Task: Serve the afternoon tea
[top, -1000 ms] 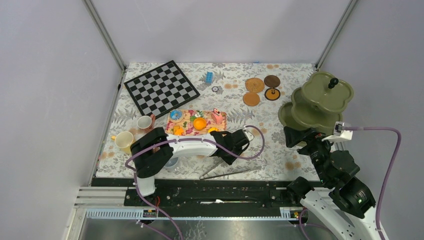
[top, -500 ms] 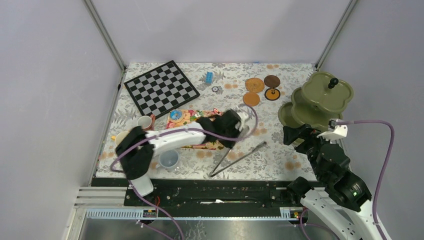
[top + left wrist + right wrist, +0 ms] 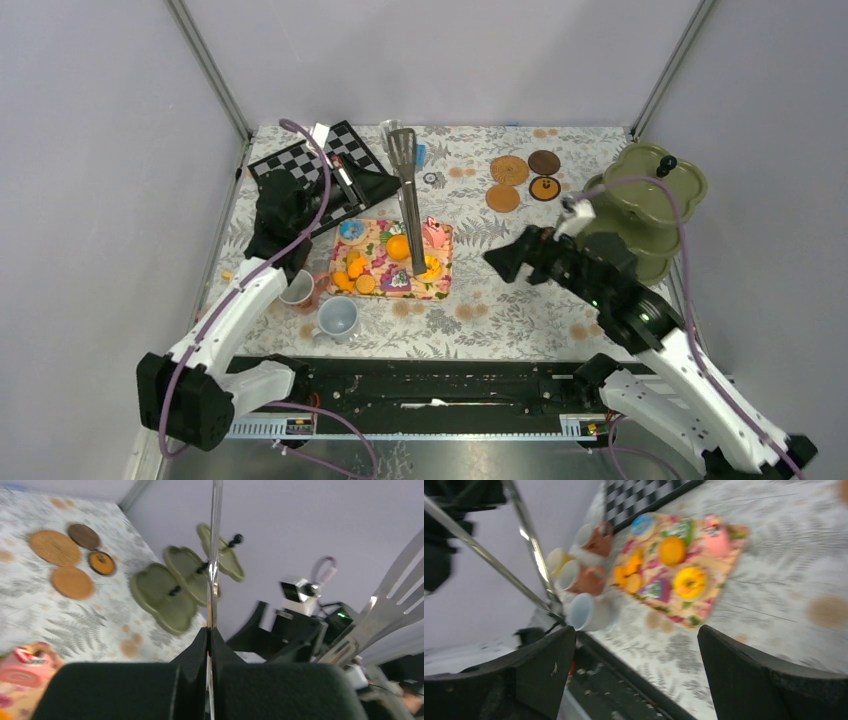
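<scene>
Orange and yellow toy pastries (image 3: 398, 246) lie on the floral mat (image 3: 383, 282); they also show in the right wrist view (image 3: 672, 550). The grey-blue mug (image 3: 338, 318) stands at the front left corner of the mat and a brown mug (image 3: 298, 290) left of the mat; the right wrist view shows the grey-blue (image 3: 589, 612), tan (image 3: 585, 578), cream (image 3: 556, 560) and brown (image 3: 595, 536) mugs. Round coasters (image 3: 508, 170) lie at the back. My left gripper (image 3: 383, 188) (image 3: 210, 630) is raised over the middle of the table, shut on one arm of the metal tongs (image 3: 403, 160). My right gripper (image 3: 503, 262) (image 3: 635, 630) is open and empty, right of the mat.
A green tiered stand (image 3: 640, 200) is at the right edge, behind my right arm. A checkerboard (image 3: 300, 165) lies at the back left, partly under my left arm. The black rail (image 3: 430, 385) runs along the near edge.
My left arm swung up and back to the left, lifting the tongs off the table front. My right arm reached left over the table.
</scene>
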`<action>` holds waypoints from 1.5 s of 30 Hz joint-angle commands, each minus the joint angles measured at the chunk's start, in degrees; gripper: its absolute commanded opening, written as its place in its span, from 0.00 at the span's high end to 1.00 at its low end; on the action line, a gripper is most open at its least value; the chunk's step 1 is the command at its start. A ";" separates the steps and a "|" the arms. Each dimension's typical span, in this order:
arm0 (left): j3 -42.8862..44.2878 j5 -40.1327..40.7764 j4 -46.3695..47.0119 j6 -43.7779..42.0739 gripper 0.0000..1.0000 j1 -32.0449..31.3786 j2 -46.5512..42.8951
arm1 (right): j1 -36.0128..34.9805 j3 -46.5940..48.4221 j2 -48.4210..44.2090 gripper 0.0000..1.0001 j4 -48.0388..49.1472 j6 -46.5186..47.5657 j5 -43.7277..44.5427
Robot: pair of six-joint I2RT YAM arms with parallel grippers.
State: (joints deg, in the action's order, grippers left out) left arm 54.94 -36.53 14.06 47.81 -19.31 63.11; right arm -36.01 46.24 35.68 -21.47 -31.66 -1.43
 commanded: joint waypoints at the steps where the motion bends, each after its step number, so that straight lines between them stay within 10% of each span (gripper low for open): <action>1: -8.70 -10.66 34.88 25.43 1.00 1.73 2.89 | -0.28 -2.23 9.77 0.02 28.96 -13.66 -25.94; 5: -14.17 -9.07 54.51 38.68 1.00 1.73 5.98 | -0.37 -5.05 18.16 0.02 53.60 -27.39 -33.15; 9: -17.56 -6.27 63.99 44.47 1.00 1.69 8.09 | -1.53 -3.77 23.87 0.02 58.78 -28.09 -32.43; 29: -19.79 6.98 41.03 32.07 1.00 0.89 -0.09 | -12.65 -1.28 33.13 0.01 70.69 -20.65 -16.19; 45: -21.40 9.86 42.30 31.83 1.00 -0.61 1.00 | -12.78 0.13 37.29 0.21 79.06 -24.04 -12.84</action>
State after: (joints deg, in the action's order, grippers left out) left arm 33.65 -28.21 52.75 80.01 -19.42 64.23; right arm -48.36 43.86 72.97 51.03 -55.20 -15.92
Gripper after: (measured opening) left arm 0.005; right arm 0.811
